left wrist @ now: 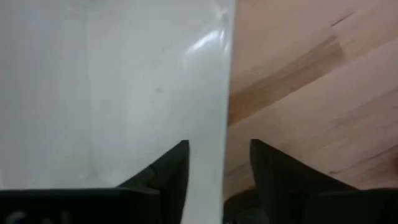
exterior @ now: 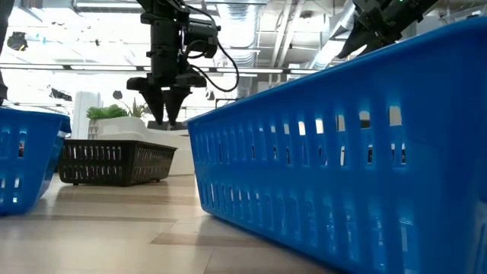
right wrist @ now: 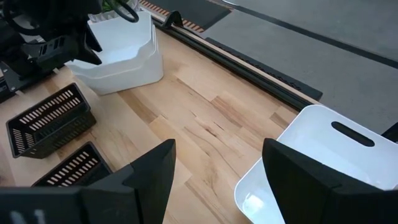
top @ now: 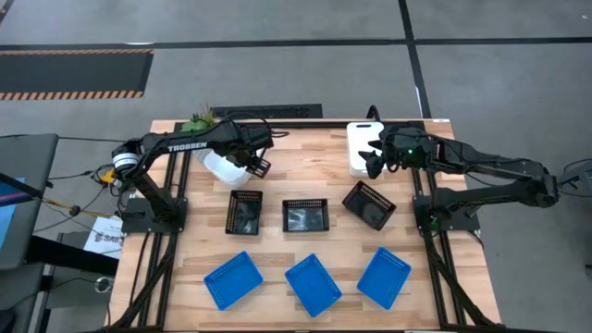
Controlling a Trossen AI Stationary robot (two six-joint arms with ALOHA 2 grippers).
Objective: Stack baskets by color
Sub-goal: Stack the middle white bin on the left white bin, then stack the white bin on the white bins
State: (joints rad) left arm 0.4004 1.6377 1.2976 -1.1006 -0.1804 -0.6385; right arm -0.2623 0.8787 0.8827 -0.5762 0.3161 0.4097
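while the whites are only partly gathered, the scene reads so:
white pair: two white baskets (right wrist: 118,56) sit nested, slightly askew, at the table's far left by the potted plant (top: 197,121); the upper one is not squarely seated
left gripper (left wrist: 217,165): directly over that pair's right wall; fingers apart, one on each side of the rim, gripping nothing that i can see; judged to be just letting go
lone white: the third white basket (top: 364,149) lies at the far right edge, long axis running front to back
right gripper (top: 375,157): above that lone white basket, at its inner, front end; jaws spread wide, holding nothing
deciding relation: the lone white lies straight beneath the right gripper and well apart from the left one, so the right arm is plainly nearer; the nested pair lies to its left across bare wood
black baskets (top: 305,215): three in a middle row, unstacked; the rightmost tilted
blue baskets (top: 312,284): three in the front row, unstacked
judgement: next the lone white wants carrying leftward onto the pair
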